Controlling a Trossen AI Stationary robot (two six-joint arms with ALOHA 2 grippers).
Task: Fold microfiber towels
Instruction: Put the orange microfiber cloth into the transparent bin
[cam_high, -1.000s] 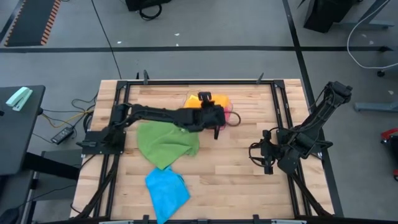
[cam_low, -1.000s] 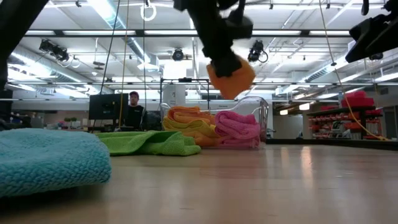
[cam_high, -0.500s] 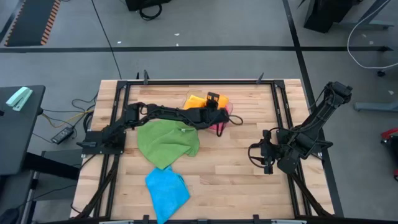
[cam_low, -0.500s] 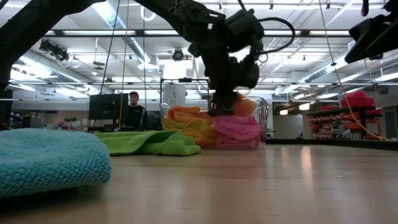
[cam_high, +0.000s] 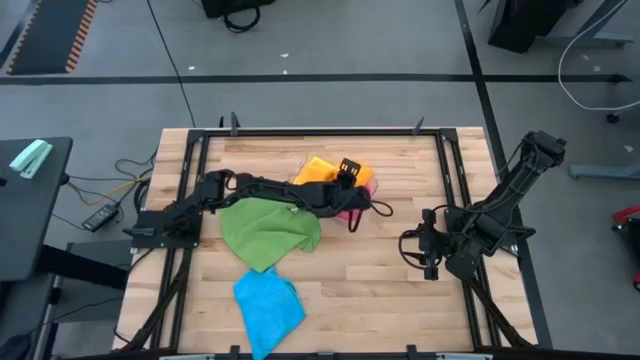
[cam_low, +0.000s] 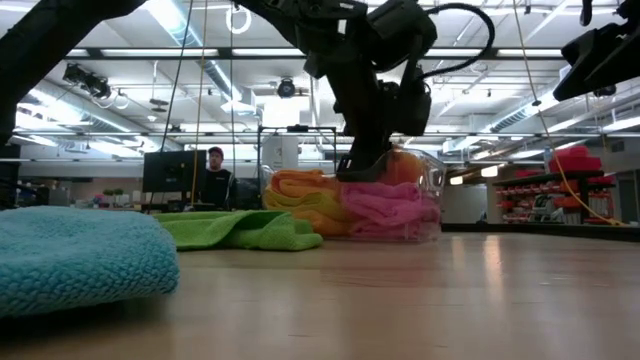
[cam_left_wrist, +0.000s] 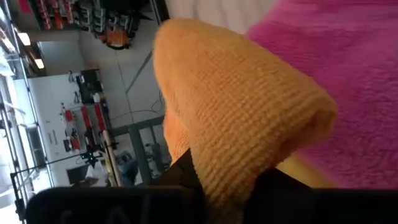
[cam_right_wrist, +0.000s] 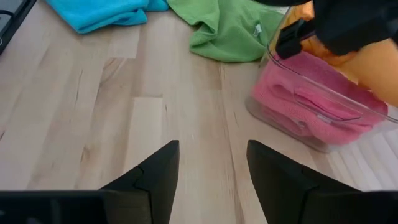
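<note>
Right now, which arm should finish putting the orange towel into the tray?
Left. The left gripper is shut on the orange towel over the clear tray; the right gripper waits open, off to the side.

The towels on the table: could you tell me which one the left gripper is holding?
The orange towel, pinched in the left gripper over the clear tray.

An orange towel is sitting pinched in the left end effector, lying against a pink towel beside it.
</note>
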